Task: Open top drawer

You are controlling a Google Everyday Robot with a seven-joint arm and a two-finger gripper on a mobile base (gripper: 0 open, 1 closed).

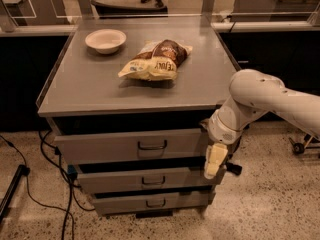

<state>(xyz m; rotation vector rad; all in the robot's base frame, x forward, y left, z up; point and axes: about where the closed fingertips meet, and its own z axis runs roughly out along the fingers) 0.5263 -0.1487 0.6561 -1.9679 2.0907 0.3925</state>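
My tool (212, 163) hangs pointing down at the right end of the top drawer (115, 147), well apart from its wire handle (152, 145). Whether it is spread or pressed together I cannot tell. The drawer sits right under the counter (85, 86), where a white bowl (105, 40) stands near a snack bag (156, 61).

The gripper (214, 161) hangs at the right end of the top drawer (125, 146), concealing that end. To its right, the arm (280, 96) is cut off at the edge.
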